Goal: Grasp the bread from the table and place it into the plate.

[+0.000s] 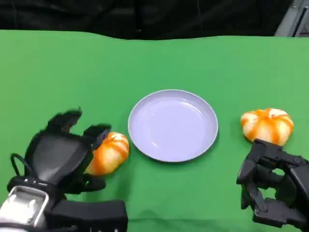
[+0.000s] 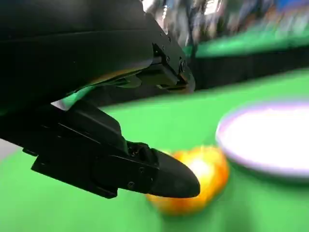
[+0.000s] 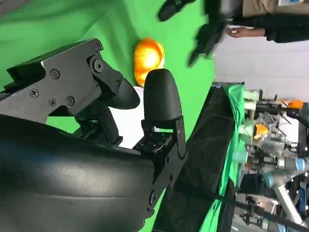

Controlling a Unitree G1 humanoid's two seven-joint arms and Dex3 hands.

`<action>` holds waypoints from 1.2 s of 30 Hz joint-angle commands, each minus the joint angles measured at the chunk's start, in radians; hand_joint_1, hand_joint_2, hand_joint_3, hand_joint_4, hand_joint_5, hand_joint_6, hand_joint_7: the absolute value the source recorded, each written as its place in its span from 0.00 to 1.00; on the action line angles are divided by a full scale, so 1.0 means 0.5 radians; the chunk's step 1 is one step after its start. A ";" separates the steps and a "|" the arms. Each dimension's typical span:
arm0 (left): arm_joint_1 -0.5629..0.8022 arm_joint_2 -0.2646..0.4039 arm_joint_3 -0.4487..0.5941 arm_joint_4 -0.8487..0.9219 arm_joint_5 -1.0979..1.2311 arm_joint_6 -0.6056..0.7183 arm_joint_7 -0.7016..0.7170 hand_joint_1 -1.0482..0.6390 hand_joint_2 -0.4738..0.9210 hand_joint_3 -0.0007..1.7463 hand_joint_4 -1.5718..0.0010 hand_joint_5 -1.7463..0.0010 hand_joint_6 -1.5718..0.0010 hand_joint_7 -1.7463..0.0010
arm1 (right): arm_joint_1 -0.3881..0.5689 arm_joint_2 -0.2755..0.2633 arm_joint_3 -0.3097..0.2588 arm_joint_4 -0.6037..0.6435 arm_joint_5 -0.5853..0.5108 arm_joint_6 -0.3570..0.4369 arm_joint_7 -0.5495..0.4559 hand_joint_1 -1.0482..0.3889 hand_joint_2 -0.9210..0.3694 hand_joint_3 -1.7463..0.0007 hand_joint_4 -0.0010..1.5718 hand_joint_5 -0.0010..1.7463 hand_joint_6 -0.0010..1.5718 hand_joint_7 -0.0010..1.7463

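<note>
Bread [image 1: 110, 152] lies on the green desk [image 1: 154, 63] just left of the plate [image 1: 173, 124], a rounded, glossy orange loaf with pale stripes, its long axis running slantwise from near left toward the plate. The left hand [image 1: 65, 150] hovers by its left side, higher than the loaf, black fingers [image 1: 96, 133] spread, not yet touching it. The plate is round, shallow, smooth and pale lilac. A second loaf [image 1: 267, 124], same shape and stripes, lies right of the plate, just beyond the right hand [image 1: 273, 186], whose fingers are nearly shut, holding nothing.
</note>
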 commanded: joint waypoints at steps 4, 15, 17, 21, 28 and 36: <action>-0.083 0.088 -0.099 0.106 -0.099 0.093 0.041 0.05 1.00 0.18 0.88 0.96 0.74 1.00 | 0.010 -0.020 -0.006 -0.036 0.009 0.019 -0.003 0.71 0.20 0.37 0.50 1.00 0.40 0.94; -0.450 0.042 -0.309 0.773 -0.289 0.156 0.289 0.05 1.00 0.20 0.86 0.97 0.74 1.00 | 0.036 -0.017 -0.005 -0.072 0.024 0.017 0.010 0.73 0.18 0.39 0.50 1.00 0.40 0.95; -0.464 0.055 -0.332 0.791 -0.313 0.164 0.310 0.05 1.00 0.20 0.85 0.97 0.74 1.00 | 0.037 -0.017 -0.005 -0.072 0.024 0.016 0.010 0.73 0.18 0.39 0.50 1.00 0.40 0.95; -0.630 0.025 -0.382 1.063 -0.389 0.155 0.371 0.06 1.00 0.20 0.84 0.97 0.73 0.99 | 0.055 -0.013 0.001 -0.093 0.036 0.012 0.015 0.72 0.18 0.39 0.49 1.00 0.40 0.95; -0.760 -0.015 -0.450 1.338 -0.535 0.135 0.458 0.08 1.00 0.21 0.82 0.97 0.71 0.99 | 0.081 -0.010 0.013 -0.133 0.027 0.023 0.007 0.70 0.19 0.40 0.48 1.00 0.39 0.94; -0.772 -0.017 -0.516 1.460 -0.630 0.164 0.504 0.12 1.00 0.27 0.80 0.98 0.70 1.00 | 0.088 -0.017 0.017 -0.139 0.019 -0.010 0.008 0.70 0.19 0.40 0.48 1.00 0.39 0.94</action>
